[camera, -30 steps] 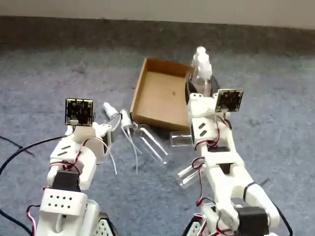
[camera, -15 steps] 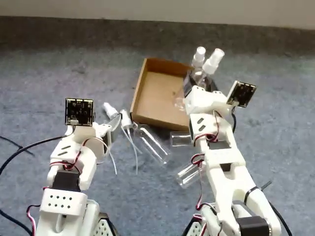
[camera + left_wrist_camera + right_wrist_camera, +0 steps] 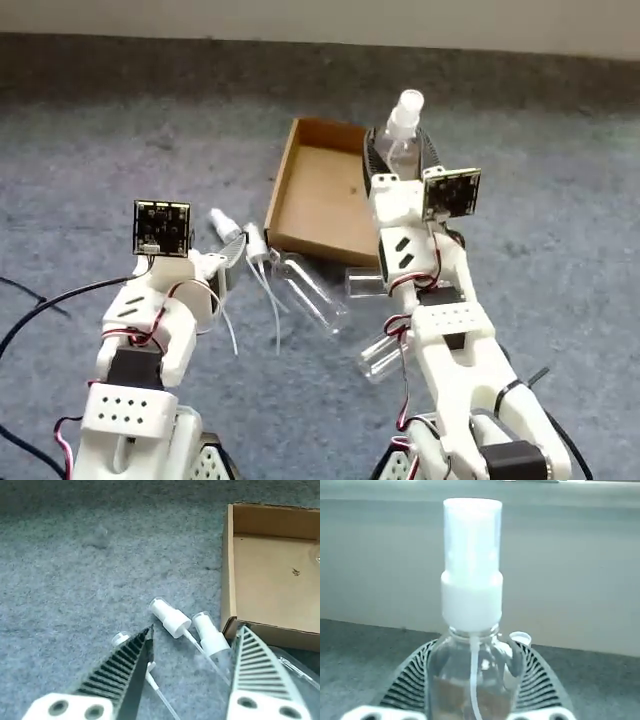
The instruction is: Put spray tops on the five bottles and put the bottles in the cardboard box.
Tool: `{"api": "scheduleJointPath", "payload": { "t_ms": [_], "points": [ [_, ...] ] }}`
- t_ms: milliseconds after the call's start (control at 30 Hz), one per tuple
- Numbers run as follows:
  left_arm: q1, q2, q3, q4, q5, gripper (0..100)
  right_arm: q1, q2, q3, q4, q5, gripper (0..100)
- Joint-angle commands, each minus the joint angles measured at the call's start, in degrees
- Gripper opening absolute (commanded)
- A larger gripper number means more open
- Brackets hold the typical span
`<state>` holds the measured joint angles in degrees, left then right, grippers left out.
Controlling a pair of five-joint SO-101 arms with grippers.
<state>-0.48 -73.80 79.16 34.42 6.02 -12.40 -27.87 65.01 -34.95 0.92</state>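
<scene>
The right gripper (image 3: 402, 165) is clamped on the capped bottle (image 3: 399, 146), holding it upright above the far right corner of the cardboard box (image 3: 318, 195). From above, the dark ribbed jaws hug both sides of the clear body, and its spray top (image 3: 408, 104) rises over the box's far wall. The right wrist view brings the same right gripper (image 3: 475, 685) close. There the capped bottle (image 3: 470, 695) sits between the ribbed pads, with the spray top (image 3: 471, 565) seated straight on its neck and the dip tube running down inside. A small white cap (image 3: 520, 639) peeks out just behind the bottle's shoulder; what it belongs to cannot be told.

The left gripper (image 3: 222, 262) hangs spread wide and holds nothing, off the box's near left corner. Its own camera shows the left gripper (image 3: 196, 629) straddling two loose spray tops (image 3: 170, 617) (image 3: 210, 635) that lie side by side just outside that corner of the box (image 3: 228, 565). A third loose top (image 3: 120, 639) lies beside the dark finger. The high view adds three uncapped bottles lying on the grey carpet (image 3: 100, 150). One (image 3: 308, 290) lies off the box's near wall, another (image 3: 364, 282) is beside the right arm, and the last (image 3: 380, 355) is farther from the box.
</scene>
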Motion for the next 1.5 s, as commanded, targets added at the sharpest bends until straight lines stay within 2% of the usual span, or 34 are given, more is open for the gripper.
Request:
{"api": "scheduleJointPath", "payload": {
  "t_ms": [0,167,400,600,933,1467],
  "points": [
    [-0.04,-0.57,-0.4,-1.23,0.18,25,0.13,-0.4,-3.03,-1.8,-3.6,0.4],
    [-0.04,-0.57,-0.4,-1.23,0.18,25,1.1,6.99,-3.38,-2.51,-3.78,0.4],
    [0.04,-0.48,-0.4,-1.23,0.18,25,3.38,18.86,-3.38,-12.97,-0.26,0.4],
    [2.77,-0.75,0.75,-1.32,0.09,25,3.21,25.63,-4.44,-19.91,-0.09,0.4],
    [3.56,-0.92,1.1,-1.32,0.09,25,3.3,36.53,-12.62,-20.44,-0.09,0.4],
    [3.56,-0.92,1.1,-1.32,0.09,25,3.38,42.77,-13.14,-24.92,-0.09,0.4]
  ]
}}
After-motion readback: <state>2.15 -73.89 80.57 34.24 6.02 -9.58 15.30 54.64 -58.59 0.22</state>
